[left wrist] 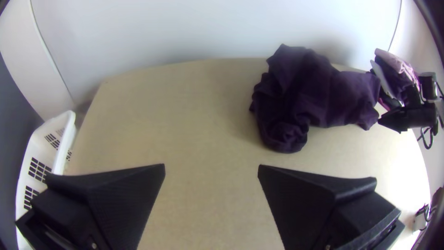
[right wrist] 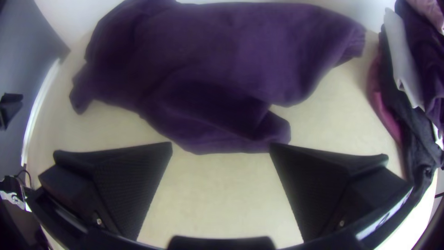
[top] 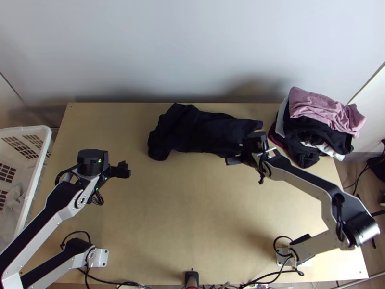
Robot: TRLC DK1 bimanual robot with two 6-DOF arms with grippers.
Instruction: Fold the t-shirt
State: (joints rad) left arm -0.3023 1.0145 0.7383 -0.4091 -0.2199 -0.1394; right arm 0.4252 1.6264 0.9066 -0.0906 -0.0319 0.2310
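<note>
- T-shirt (top: 207,131), upper centre: bunched; probable step 1, spreading.
- Left gripper (left wrist: 212,169), right gripper (right wrist: 221,147): wide open, empty.
- Next move: likely pinch, then flatten.

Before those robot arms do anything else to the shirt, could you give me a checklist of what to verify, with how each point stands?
1. Shirt spread flat for folding: not ok, it lies bunched, most thickly at its left end.
2. Right gripper at the shirt: ok, it is at the end nearer the clothes pile.
3. Right gripper open: ok, its fingers are apart.
4. Right gripper touching the shirt: cannot tell, the height is unclear.
5. Left gripper at the shirt: not ok, it is open, off to the shirt's left.
6. Shirt separate from the pile: ok, there is a gap.
</note>
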